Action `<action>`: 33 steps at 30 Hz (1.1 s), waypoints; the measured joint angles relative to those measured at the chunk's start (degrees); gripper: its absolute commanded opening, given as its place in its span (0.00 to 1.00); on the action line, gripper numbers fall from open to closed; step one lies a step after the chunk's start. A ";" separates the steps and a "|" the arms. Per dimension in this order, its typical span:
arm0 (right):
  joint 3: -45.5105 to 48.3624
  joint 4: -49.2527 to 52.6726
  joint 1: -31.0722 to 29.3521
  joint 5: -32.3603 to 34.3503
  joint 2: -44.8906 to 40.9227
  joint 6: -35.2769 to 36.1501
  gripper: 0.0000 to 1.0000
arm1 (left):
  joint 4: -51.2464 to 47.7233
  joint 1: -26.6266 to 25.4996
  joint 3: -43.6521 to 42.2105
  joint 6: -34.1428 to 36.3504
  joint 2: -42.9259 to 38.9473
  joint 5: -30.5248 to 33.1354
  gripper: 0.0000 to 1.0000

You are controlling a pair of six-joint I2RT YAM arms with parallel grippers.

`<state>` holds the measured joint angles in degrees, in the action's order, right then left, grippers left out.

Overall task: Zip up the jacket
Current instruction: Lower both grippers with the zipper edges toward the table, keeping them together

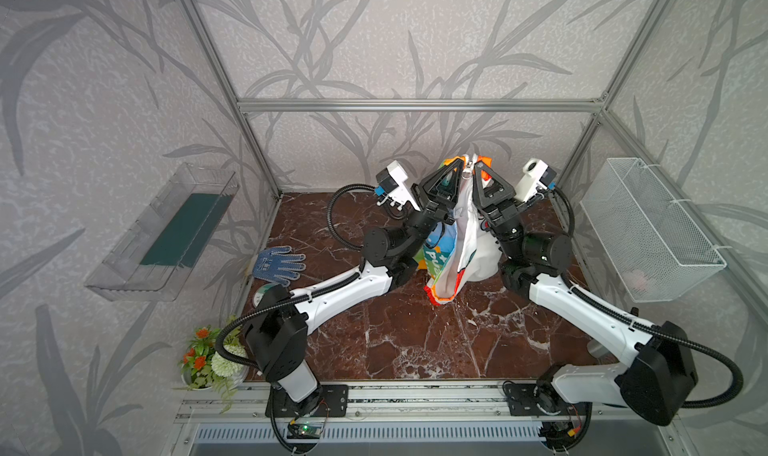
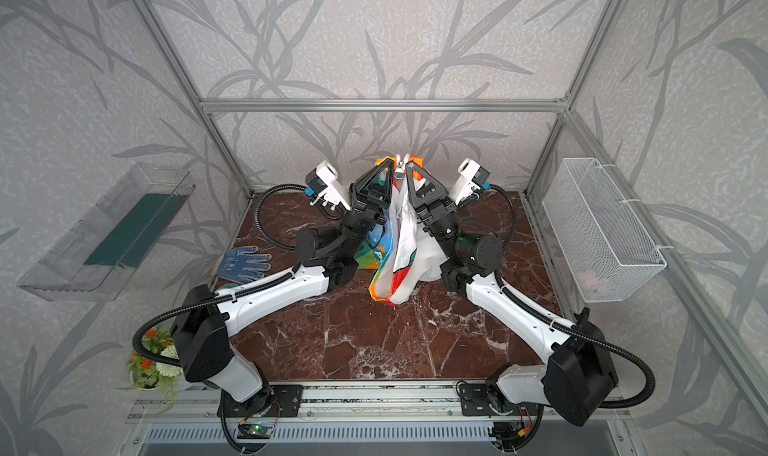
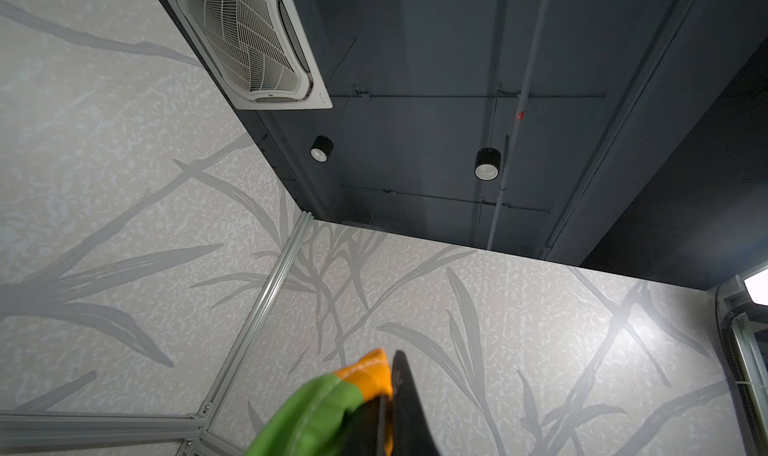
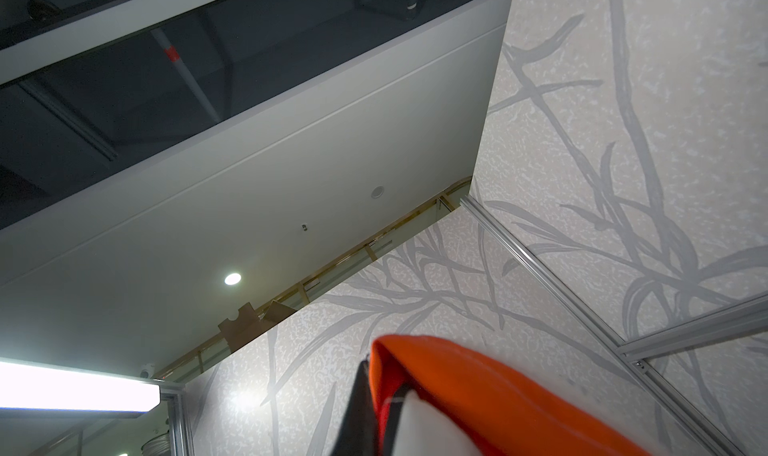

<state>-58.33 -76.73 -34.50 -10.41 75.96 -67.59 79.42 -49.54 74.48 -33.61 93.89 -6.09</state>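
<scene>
Fabric fills the near edge of both wrist views: the jacket [image 3: 324, 408], green and orange, smooth and thin, pinched against a black finger [image 3: 409, 404]; the other wrist view shows orange-red cloth, same pinch. Both top views: left gripper [image 1: 457, 164] and right gripper [image 1: 478, 166] raised high, tips close together, each clenched on the jacket's top edge, one on either side of the white zipper [image 1: 468, 171]. Garment hangs limp between the two arms; white lining faces the right arm, the colourful outside faces the left. Its lower end reaches the table [image 1: 395, 341], glossy red-brown marble pattern with white veins. Blue dotted glove [image 1: 278, 265] lies flat at the left edge. Walls: grey leaf wallpaper [image 1: 374, 38] behind an aluminium frame [image 1: 415, 105]. White wire basket [image 1: 648, 229] on the right wall, clear tray [image 1: 162, 233] on the left. Flower pot [image 1: 208, 358] near the left arm's base.
</scene>
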 measured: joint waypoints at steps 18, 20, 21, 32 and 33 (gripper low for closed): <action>13.77 -1.22 3.28 3.19 0.07 -2.75 0.00 | -0.39 0.35 -10.05 -0.02 0.92 1.49 0.00; 16.63 -1.18 3.50 4.24 0.07 -2.86 0.00 | -0.46 0.39 -11.69 -0.15 2.05 1.51 0.00; 17.94 -1.16 3.52 4.57 0.07 -2.89 0.00 | -0.46 0.42 -12.44 -0.48 2.67 1.60 0.00; 26.71 -1.18 3.82 8.70 -1.07 -2.93 0.02 | -0.11 0.46 -17.99 -1.09 4.85 3.04 0.00; 27.50 -1.25 3.82 9.11 -1.11 -3.06 0.04 | -0.11 0.46 -18.16 -1.14 5.31 3.04 0.00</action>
<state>-30.83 -77.97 -30.68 -1.30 74.85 -70.65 79.31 -49.08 56.31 -34.74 99.20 -3.05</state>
